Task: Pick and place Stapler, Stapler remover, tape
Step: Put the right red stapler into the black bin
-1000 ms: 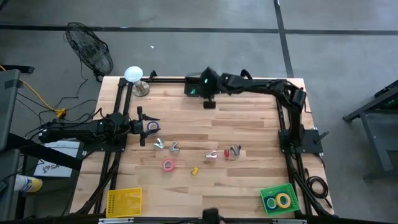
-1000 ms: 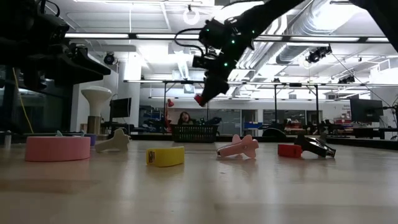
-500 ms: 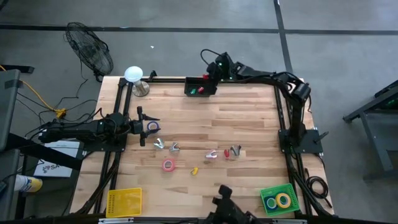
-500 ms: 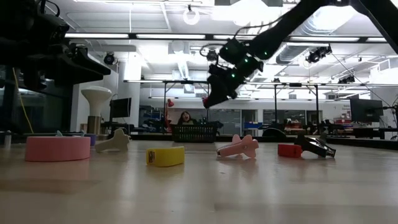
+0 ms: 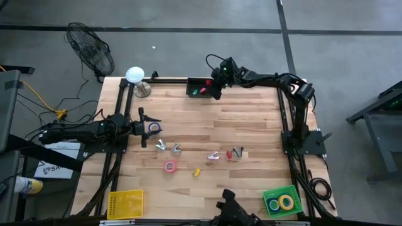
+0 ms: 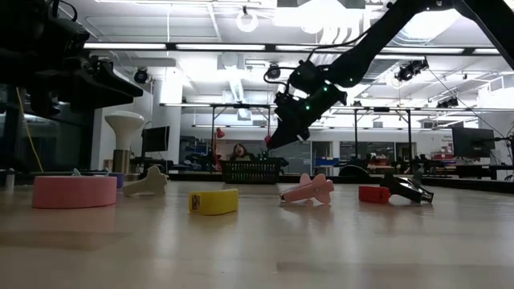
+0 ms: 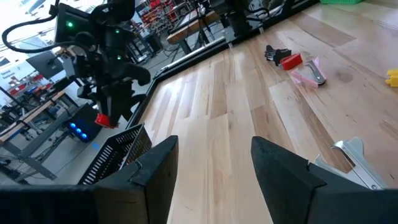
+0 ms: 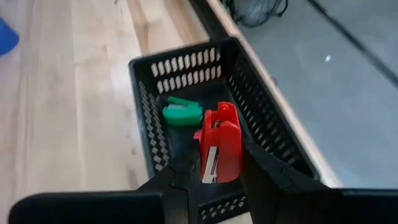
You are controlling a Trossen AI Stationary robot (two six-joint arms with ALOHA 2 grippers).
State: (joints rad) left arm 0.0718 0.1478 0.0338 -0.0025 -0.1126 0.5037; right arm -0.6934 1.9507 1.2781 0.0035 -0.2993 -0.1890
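Bright, even overhead light; ceiling lamps glare in the low view. Pale wooden surface shows soft shadows; its foreground blurs at table height.

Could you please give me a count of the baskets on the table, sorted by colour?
Black basket: 1
Yellow basket: 1
Green basket: 1
Total: 3

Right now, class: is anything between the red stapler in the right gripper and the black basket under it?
Nothing visible. The right gripper holds the red stapler directly over the black basket, which holds a green stapler and a pinkish-red item.
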